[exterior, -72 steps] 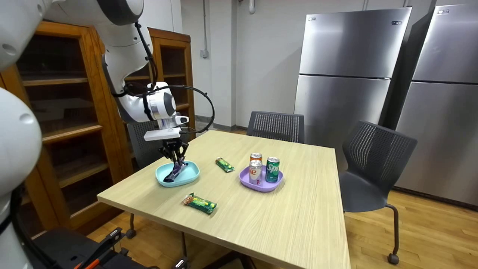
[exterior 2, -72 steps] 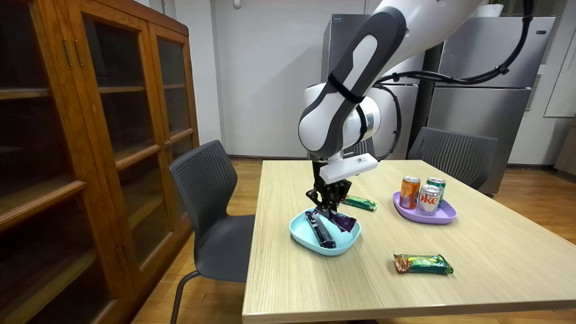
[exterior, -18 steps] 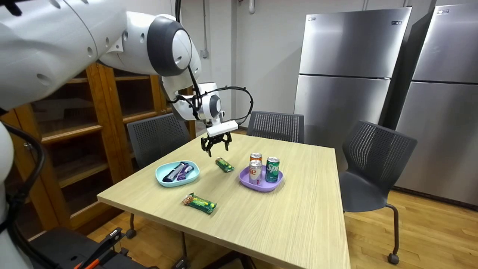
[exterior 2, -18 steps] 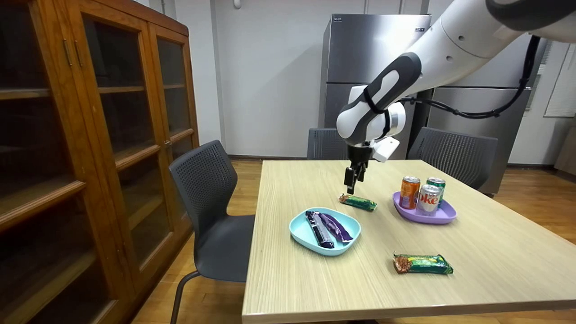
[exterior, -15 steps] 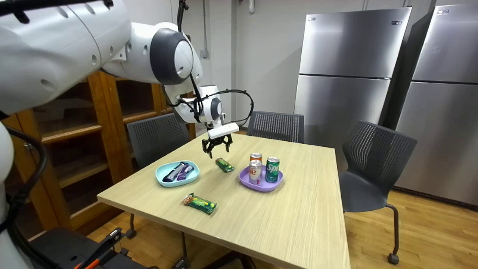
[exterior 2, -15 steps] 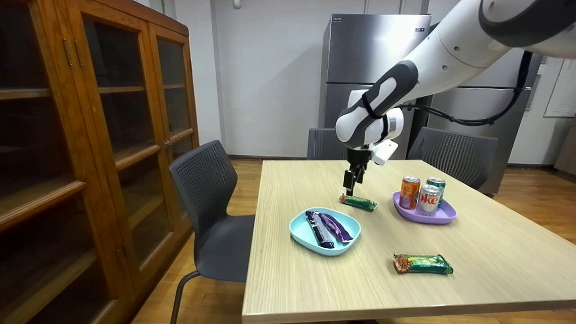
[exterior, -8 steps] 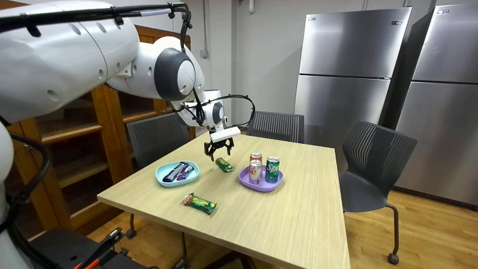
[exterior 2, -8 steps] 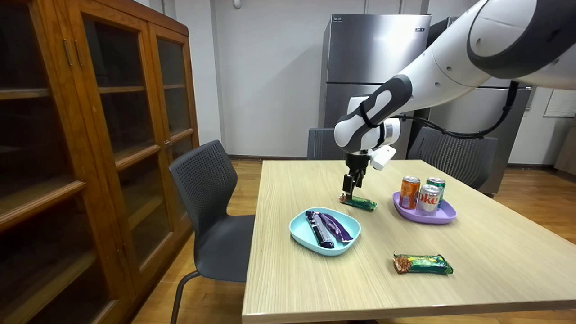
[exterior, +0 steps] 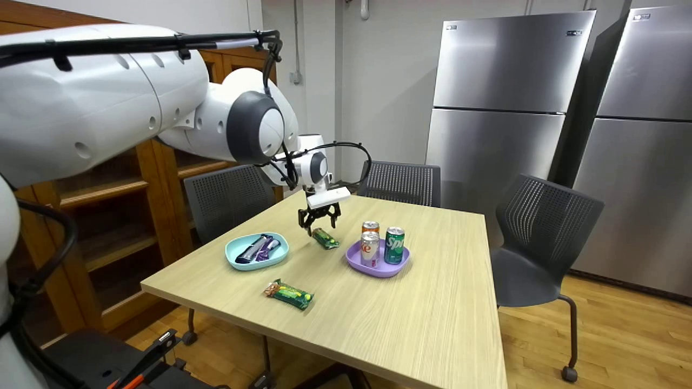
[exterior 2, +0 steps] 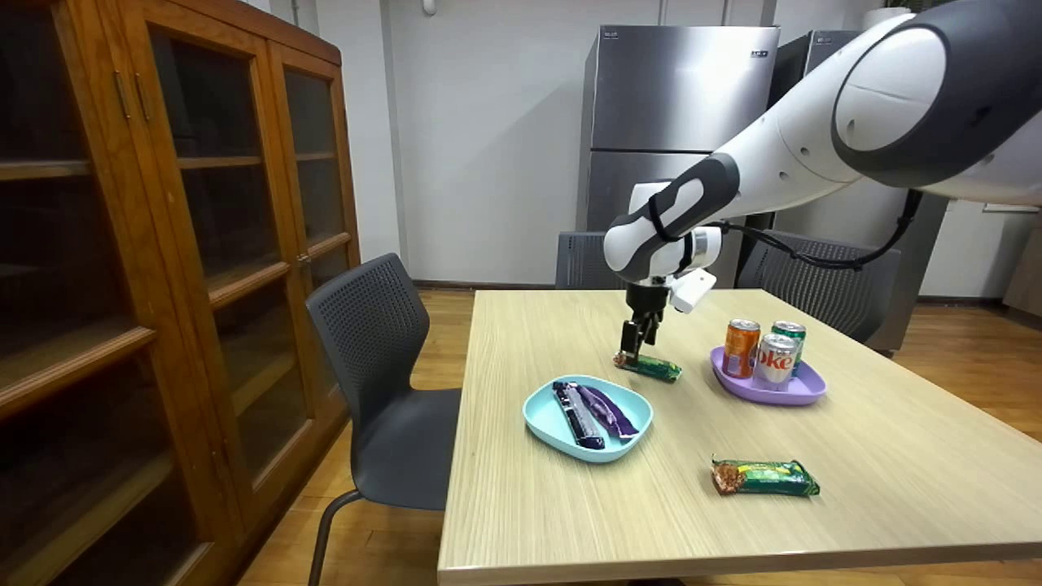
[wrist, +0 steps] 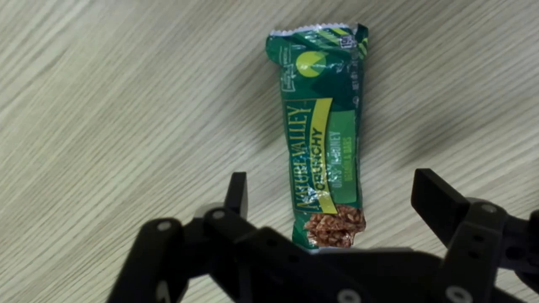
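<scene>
Granola bar (wrist: 323,139) runs twelve-to-six o'clock in our wrist view, letting the spread gripper (wrist: 330,181) flank its width, apparently without contact.

In an exterior view, a turquoise dish (exterior 2: 547,425) stands on a pale table (exterior 2: 586,521), with a dark bar (exterior 2: 579,417) and a purple bar (exterior 2: 610,413) close together in it. Behind the dish and to its right lies a green-wrapped bar (exterior 2: 653,368); the gripper (exterior 2: 640,345) hangs over one end of it, contact unclear. Farther right of the dish, a purple tray (exterior 2: 767,398) holds an orange can (exterior 2: 741,348), a silver Coke can (exterior 2: 775,363) and a green can (exterior 2: 791,330), all upright. Another green-wrapped bar (exterior 2: 765,478) lies in front of the dish, to its right. Left of the dish is a grey chair (exterior 2: 370,325) and, farther left, a glass-doored cabinet (exterior 2: 179,309); well behind the dish stands a steel refrigerator (exterior 2: 680,89).
</scene>
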{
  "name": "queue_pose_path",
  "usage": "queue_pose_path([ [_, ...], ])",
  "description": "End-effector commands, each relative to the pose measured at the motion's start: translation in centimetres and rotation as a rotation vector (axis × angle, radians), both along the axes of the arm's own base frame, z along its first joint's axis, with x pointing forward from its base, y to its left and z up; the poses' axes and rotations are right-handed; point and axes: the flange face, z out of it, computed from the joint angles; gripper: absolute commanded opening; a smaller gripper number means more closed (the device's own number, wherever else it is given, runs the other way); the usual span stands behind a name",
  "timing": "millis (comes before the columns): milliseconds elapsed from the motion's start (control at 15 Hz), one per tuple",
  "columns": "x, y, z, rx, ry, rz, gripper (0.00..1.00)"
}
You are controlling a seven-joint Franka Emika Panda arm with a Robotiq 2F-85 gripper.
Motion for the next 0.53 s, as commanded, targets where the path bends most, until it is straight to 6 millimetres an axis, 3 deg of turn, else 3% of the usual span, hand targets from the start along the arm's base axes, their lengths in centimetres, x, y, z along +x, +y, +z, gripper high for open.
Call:
queue_pose_path([
  [0,0.71,-0.04,0.02,0.014,0.016,0.022,1.00],
  [133,0.74,-0.08,-0.29,0.014,0.022,0.025,1.00],
  [200,0.72,-0.11,-0.48,0.014,0.026,0.027,0.83],
  [467,0.70,-0.17,-0.95,0.018,0.042,0.027,0.51],
])
